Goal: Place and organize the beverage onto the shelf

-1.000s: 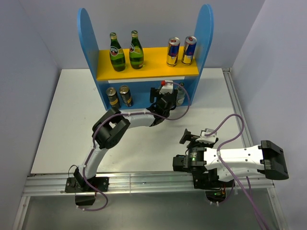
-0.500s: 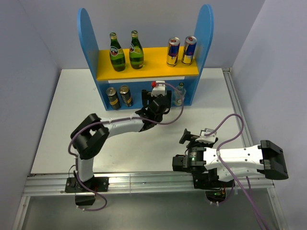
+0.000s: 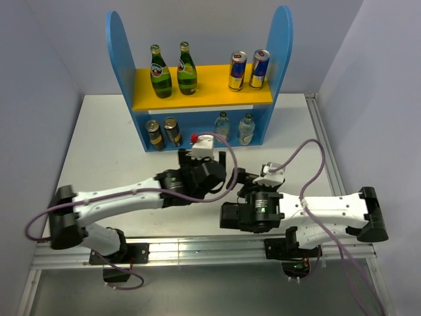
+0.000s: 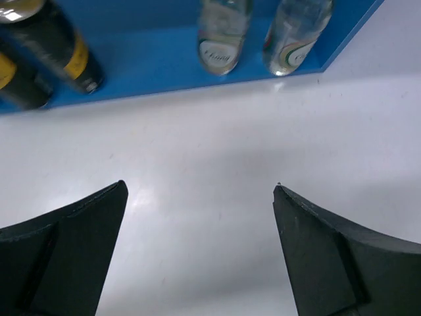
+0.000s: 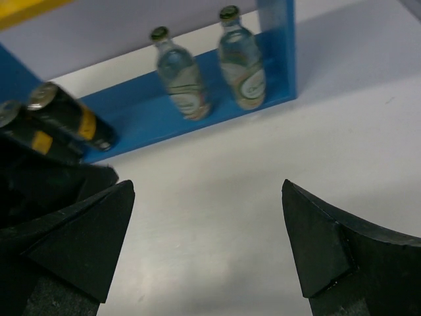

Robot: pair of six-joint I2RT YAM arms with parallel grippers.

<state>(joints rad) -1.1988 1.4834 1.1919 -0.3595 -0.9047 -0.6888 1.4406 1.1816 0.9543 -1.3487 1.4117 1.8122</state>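
The shelf (image 3: 122, 52) holds two green glass bottles (image 3: 160, 72) and two blue-and-silver cans (image 3: 237, 71) on its yellow board. On the blue lower level stand two dark brown-gold cans (image 3: 154, 134) and two clear bottles (image 3: 223, 125). My left gripper (image 3: 204, 160) hovers open over the white table just in front of the shelf, holding nothing. In the left wrist view the left gripper (image 4: 199, 191) faces the clear bottles (image 4: 223, 36) and the cans (image 4: 66, 49). My right gripper (image 3: 253, 179) is open and empty beside the left one. In the right wrist view the right gripper (image 5: 207, 187) looks toward the clear bottles (image 5: 181, 79).
The shelf's tall blue side panel (image 3: 281, 46) rises at the right. The two wrists sit close together in the middle of the table (image 3: 99, 151). Grey walls close in on both sides, and a metal rail (image 3: 197, 250) runs along the near edge.
My left gripper has drawn back from the shelf's lower level toward the near side, uncovering the left clear bottle. The right arm has swung left and forward, next to the left wrist.
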